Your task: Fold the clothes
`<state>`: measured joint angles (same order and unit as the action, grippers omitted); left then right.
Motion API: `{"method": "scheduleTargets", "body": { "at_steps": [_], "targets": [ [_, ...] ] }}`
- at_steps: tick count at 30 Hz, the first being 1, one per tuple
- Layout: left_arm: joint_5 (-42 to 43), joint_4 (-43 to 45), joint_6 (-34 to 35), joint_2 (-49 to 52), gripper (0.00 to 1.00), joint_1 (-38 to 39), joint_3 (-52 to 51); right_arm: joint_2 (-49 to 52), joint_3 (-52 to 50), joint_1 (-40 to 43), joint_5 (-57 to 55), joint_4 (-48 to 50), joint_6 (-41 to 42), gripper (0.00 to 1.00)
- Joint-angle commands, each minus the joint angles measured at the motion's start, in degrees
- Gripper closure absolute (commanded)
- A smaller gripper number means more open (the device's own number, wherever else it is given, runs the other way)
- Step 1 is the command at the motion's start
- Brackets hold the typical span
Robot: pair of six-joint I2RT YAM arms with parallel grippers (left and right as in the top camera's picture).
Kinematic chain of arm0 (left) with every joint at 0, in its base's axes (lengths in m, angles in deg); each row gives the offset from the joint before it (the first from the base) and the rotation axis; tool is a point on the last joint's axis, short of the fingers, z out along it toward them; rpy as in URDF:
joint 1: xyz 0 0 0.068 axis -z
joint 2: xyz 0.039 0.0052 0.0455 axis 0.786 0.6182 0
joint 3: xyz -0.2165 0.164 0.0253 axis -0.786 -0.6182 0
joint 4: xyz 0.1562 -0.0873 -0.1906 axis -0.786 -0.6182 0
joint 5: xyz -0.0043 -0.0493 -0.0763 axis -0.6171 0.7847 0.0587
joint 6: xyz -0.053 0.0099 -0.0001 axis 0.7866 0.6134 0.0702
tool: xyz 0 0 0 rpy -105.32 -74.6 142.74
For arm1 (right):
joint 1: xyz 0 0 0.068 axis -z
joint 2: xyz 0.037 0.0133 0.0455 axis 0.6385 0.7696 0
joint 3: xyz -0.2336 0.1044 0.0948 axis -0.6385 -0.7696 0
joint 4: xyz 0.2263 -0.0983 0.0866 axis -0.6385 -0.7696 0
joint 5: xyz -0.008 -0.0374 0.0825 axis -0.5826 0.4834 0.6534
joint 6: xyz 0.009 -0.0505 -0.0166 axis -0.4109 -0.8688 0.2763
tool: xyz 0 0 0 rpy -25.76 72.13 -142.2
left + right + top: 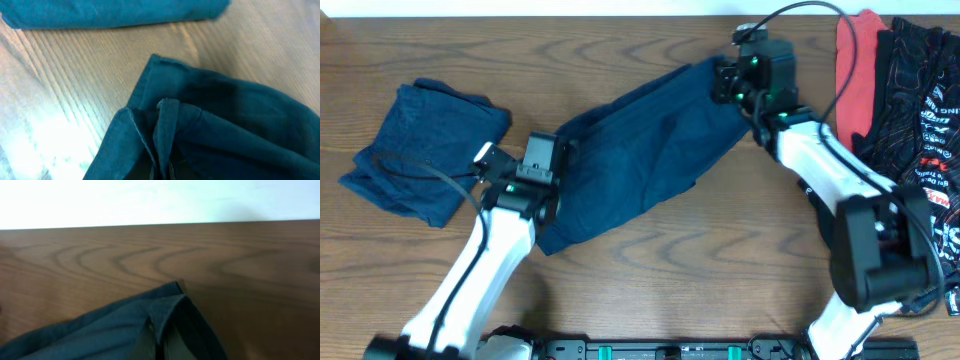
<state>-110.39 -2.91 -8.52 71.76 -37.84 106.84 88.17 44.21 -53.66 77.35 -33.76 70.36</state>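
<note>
1. Garment in hand. A navy garment point(640, 150) is held stretched across the middle of the table point(650, 290), running from lower left to upper right. It is not yet folded: it is seen spread out with loose creases.

2. Left gripper point(560, 160). It is closed on the lower-left end of the garment. In the left wrist view the hem is seen bunched and drawn in at the bottom edge of the frame; the fingers themselves are mostly hidden by cloth.

3. Right gripper point(720, 82). It is closed on the upper-right corner. In the right wrist view that corner is seen pinched and raised well off the wood.

4. Work done. A blue pile point(420, 150) is laid at the far left, apart from the garment. It is judged to be a folded piece, though its outline is rumpled.

5. Work left. A red cloth point(855, 70) and a black cloth point(920, 100) are heaped unfolded at the right edge. The task is therefore judged to be at an early stage, with one piece done, one in hand, and at least two waiting.
</note>
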Motion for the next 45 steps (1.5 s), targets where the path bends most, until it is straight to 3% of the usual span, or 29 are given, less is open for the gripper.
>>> {"method": "scheduleTargets", "body": {
  "at_steps": [1, 2, 4, 5, 6, 7, 8, 9, 10, 11, 14, 20, 26, 34, 42, 44, 45],
  "targets": [
    [-6.1, 1.4, 0.5, 3.8, 0.93, -2.6, -0.3, 3.2, 1.9, -0.4, -5.9, 4.5, -1.2, 0.98],
    [-6.1, 2.6, 0.5, 5.0, 0.93, -2.9, -0.3, 4.2, 1.9, -0.8, -5.9, 6.5, -1.2, 0.98],
    [-6.1, 4.5, 0.5, 6.6, 0.83, -3.4, -0.3, 6.3, 1.9, -1.6, -5.9, 11.1, -1.2, 0.93],
    [-6.1, 5.8, 0.5, 7.4, 0.70, -3.5, -0.3, 7.4, 1.9, -2.2, -5.9, 13.7, -1.2, 0.80],
    [-6.1, 6.9, 0.4, 7.9, 0.61, -3.6, -0.3, 8.2, 1.9, -2.6, -5.9, 15.6, -1.2, 0.59],
    [-6.1, 8.3, -0.8, 8.2, 0.44, -3.7, -0.3, 9.1, 1.9, -3.2, -5.9, 17.7, -1.2, 0.41],
    [-6.1, 8.9, -1.6, 8.2, 0.41, -3.8, -0.3, 9.2, 1.9, -3.3, -6.0, 18.0, -1.2, 0.38],
    [-6.1, 10.3, -3.5, 8.1, 0.39, -4.0, -0.3, 9.2, 1.9, -3.5, -6.0, 18.3, -1.3, 0.26],
    [-6.1, 12.0, -6.2, 7.8, 0.38, -4.3, -0.1, 9.1, 1.9, -3.5, -6.0, 18.4, -2.1, 0.06],
    [-6.1, 13.3, -8.6, 7.4, 0.38, -4.6, 0.2, 8.4, 1.9, -3.2, -6.0, 18.2, -2.9, 0.01],
    [-5.0, 14.5, -13.0, 5.2, 0.43, -5.5, 1.7, 5.6, 1.9, -1.9, -5.9, 14.2, -3.3, 0.01],
    [4.5, 12.9, -20.3, 1.2, 0.45, -5.7, 2.6, -3.0, 1.9, 1.5, -5.9, -9.2, -3.1, 0.01],
    [13.8, 7.9, -20.6, 3.4, 0.46, -5.7, 1.8, -3.5, 1.0, 3.5, -4.6, -24.5, -3.0, 0.05],
    [18.1, 6.1, -20.6, 11.6, 0.46, -5.7, 1.6, 1.9, -1.0, 3.4, -2.2, -26.6, -2.3, 0.11],
    [19.4, 5.2, -20.6, 15.1, 0.46, -5.6, 1.6, 9.4, -1.0, 3.3, -0.8, -20.6, -0.5, 0.15],
    [19.4, 4.9, -20.6, 15.1, 0.46, -5.6, 1.6, 10.7, -1.0, 3.2, -0.8, -19.3, -0.5, 0.24],
    [19.4, 4.7, -20.6, 15.1, 0.46, -5.6, 1.6, 10.8, -1.0, 3.2, -0.8, -19.2, -0.5, 0.34]
  ]
}}
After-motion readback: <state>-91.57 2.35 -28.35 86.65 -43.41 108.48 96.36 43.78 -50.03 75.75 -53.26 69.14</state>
